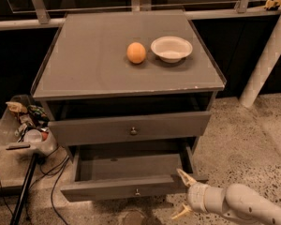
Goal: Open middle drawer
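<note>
The middle drawer (103,190) is found in the lower part of the grey cabinet (93,64), under the taller-fronted drawer (89,131), and it is already drawn far out toward the front, so that its bare floor is seen from above. No contents are seen inside, so it is judged to be light. It is also judged to be stiff, a rigid box that moves only straight in and out of the cabinet. Its front is flat and smooth, but its top edge stands free and could be pinched. The natural place to take hold is still the small round knob (137,191) at the centre of the front. This knob is metal and is judged to be slippery, so a firm squeeze is needed. A pull at the centre is also judged safer, because a pull at one corner could twist the drawer and make it jam. The gripper (183,196) is placed low at the cabinet's front right, just beside the right front corner of the middle drawer. Its two pale fingers are spread apart, with nothing held between them. On the cabinet top an orange (136,52) and a white bowl (171,48) are standing, well apart from the drawer.
</note>
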`<state>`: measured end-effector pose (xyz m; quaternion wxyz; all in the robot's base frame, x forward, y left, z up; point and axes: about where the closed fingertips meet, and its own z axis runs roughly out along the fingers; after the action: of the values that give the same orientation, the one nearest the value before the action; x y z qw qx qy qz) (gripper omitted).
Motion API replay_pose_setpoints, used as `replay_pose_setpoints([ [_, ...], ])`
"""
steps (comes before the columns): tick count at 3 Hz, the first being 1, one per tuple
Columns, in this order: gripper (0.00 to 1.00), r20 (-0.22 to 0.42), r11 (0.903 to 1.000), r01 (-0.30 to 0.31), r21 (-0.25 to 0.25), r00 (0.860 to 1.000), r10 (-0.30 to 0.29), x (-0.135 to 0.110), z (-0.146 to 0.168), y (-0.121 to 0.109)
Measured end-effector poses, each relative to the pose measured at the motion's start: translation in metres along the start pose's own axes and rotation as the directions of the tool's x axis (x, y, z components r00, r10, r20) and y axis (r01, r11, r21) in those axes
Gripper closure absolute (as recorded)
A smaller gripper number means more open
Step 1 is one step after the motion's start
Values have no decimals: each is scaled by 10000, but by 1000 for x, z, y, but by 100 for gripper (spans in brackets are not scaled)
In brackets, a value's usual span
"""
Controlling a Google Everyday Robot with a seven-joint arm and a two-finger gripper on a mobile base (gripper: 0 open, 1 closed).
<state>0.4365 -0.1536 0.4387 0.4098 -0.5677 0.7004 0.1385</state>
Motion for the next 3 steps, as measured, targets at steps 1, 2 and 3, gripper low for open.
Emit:
replay_pose_setpoints([
  [1,0,63,10000,-35,-41,10000,35,0,1,2],
  [2,0,344,9976,-512,-474,9980,529,10,30,12],
  [3,0,346,9975,-512,-478,9980,529,10,30,12],
])
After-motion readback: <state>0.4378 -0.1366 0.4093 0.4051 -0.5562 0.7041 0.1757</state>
